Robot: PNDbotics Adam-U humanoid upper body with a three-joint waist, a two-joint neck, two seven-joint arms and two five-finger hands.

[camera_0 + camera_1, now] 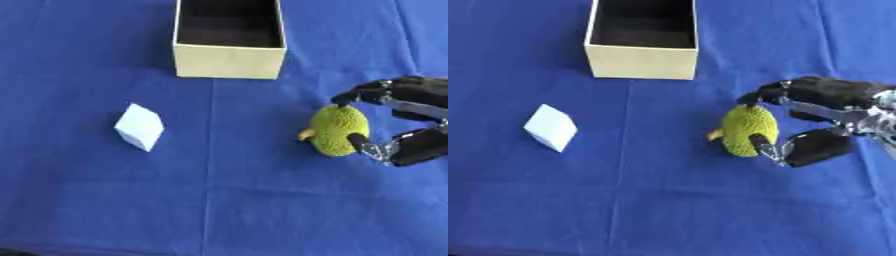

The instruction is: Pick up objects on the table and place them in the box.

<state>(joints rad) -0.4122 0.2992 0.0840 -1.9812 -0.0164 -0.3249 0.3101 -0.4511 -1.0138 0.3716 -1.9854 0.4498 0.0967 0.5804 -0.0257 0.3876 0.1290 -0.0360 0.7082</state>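
The box (229, 60) stands open at the far middle of the worktop (262, 210), which is covered with a blue cloth. As far as its dark inside shows, nothing lies in it yet, though the near wall hides part of the floor. So no object can be counted as placed.

Two objects are out on the cloth. A bumpy yellow-green toy fruit (747, 130), with a small orange stub on its left side, sits to the right, nearer than the box and well apart from it. The right hand (820, 117) comes in from the right edge and has its fingers (765, 95) curled over the fruit's top, while the thumb is at its lower right side, so the fruit is between them but not yet pinched. Whether the fruit is lifted off the cloth or still resting on it cannot be told.

A small pale cube (139, 127) lies tilted on the left side of the worktop, well apart from the fruit and the box, with no hand near it. The left hand shows in neither view.

By my reading the task is at its start: the first grasp is about to be made, and the carry to the box, the release, and the whole handling of the cube are still to come.
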